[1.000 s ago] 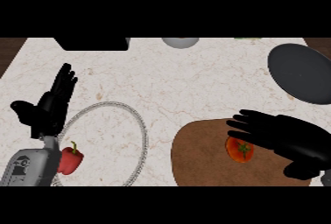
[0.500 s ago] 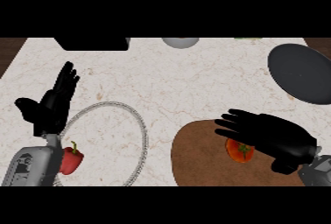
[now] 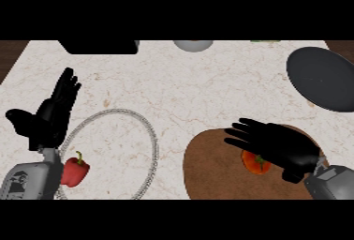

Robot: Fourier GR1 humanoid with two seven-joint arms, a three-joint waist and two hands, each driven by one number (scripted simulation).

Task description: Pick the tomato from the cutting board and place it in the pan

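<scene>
- Hovering over the tomato (image 3: 254, 162) on the cutting board (image 3: 211, 164), the right hand (image 3: 280, 146) had its fingers spread (nothing gripped yet).
- Curling round the fruit squarely would suit best.

bare counter (image 3: 194, 89) between cutting board (image 3: 214, 168) and pan (image 3: 321, 77)

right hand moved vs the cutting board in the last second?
Yes. The right hand has shifted left across the cutting board, its fingers now reaching toward the board's left part, with the tomato under the palm.
</scene>
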